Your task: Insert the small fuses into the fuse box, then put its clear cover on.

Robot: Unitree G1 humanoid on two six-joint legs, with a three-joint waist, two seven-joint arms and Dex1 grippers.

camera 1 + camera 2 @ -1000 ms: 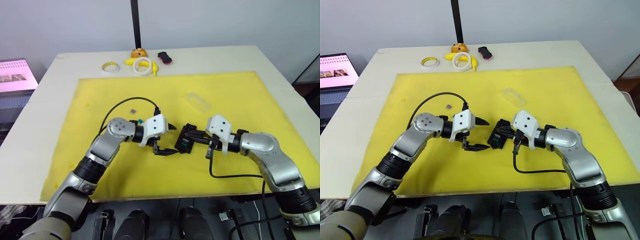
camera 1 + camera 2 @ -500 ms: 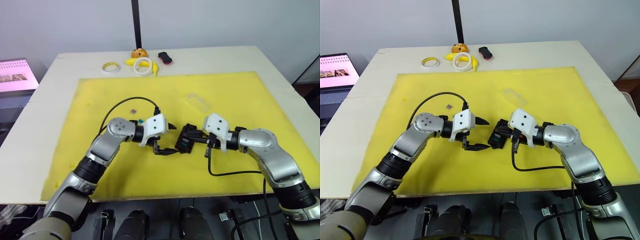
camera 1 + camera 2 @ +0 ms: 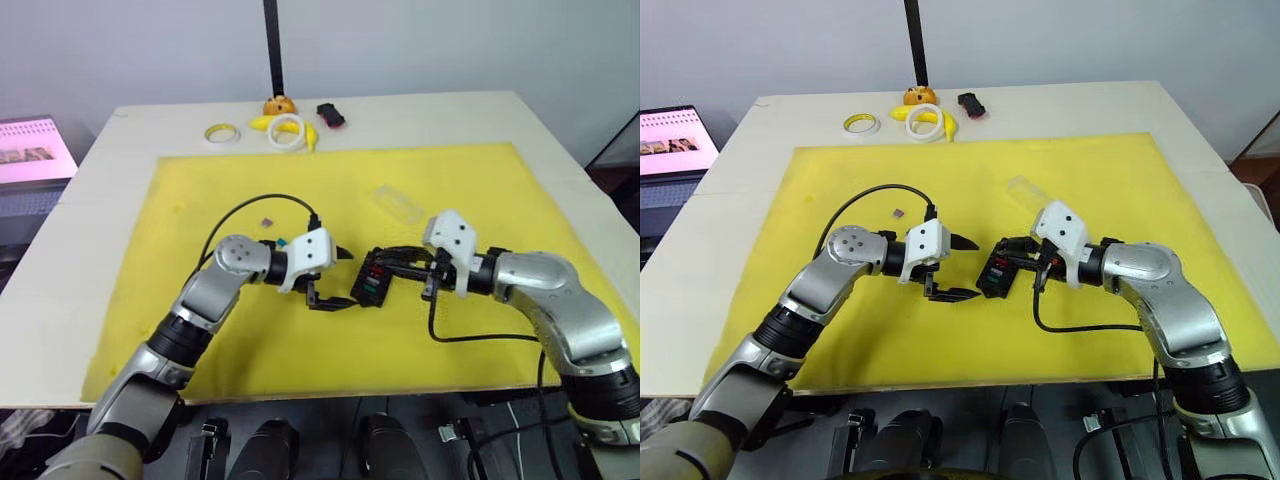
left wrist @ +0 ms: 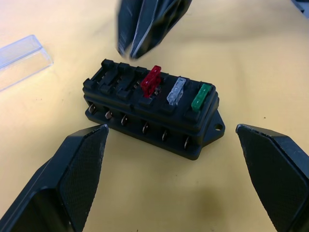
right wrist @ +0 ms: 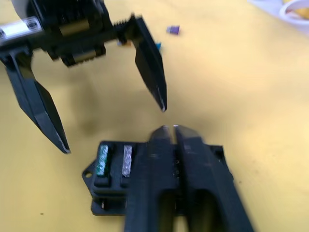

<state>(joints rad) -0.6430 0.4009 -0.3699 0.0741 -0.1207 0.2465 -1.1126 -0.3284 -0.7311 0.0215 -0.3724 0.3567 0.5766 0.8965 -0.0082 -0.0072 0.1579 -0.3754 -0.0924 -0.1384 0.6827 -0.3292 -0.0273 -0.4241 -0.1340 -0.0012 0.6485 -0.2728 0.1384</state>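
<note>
The black fuse box lies on the yellow mat between my two grippers. A red, a grey and a green fuse stand in one row of its slots. My left gripper is open, its fingers spread just left of the box with nothing between them. My right gripper is shut and hovers over the box's far right end, its tips just above the empty slots. The clear cover lies flat behind the box. A purple fuse and a blue fuse lie loose by my left wrist.
Two tape rings, a banana and a small black and red toy car sit at the table's far edge. A laptop stands off the left side. Black cables loop from both wrists.
My right gripper has risen a little and still hovers over the fuse box. The left arm has not moved.
</note>
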